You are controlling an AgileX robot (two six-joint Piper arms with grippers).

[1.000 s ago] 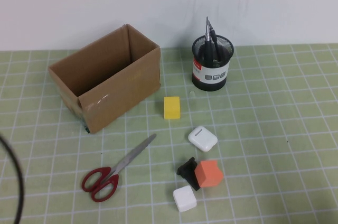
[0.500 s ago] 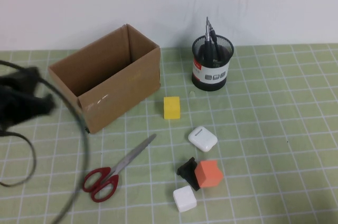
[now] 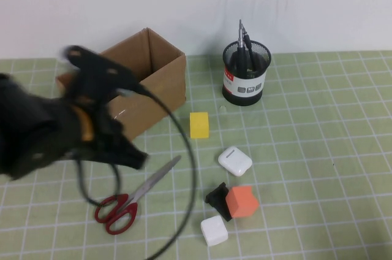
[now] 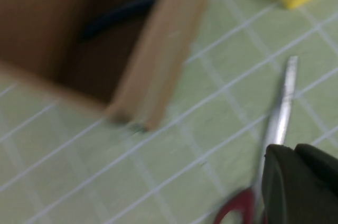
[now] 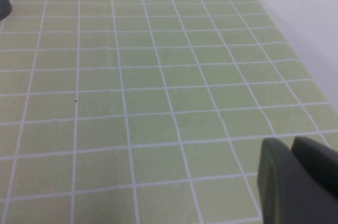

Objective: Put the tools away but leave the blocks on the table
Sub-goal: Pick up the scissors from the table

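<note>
The scissors (image 3: 131, 198) lie flat on the green surface (image 3: 318, 149) in front of the box (image 3: 153, 82), just below the left claw (image 3: 138, 157), which hangs over them with its fingers together and holds nothing. Their long line runs slantwise, with the red handles toward the robot and the steel tip pointing away toward the yellow block (image 3: 199, 124). The surface has white grid lines and ends at a plain white wall, and the right claw (image 5: 298, 182), fingers together too, sits over a bare part of it on the right.
</note>
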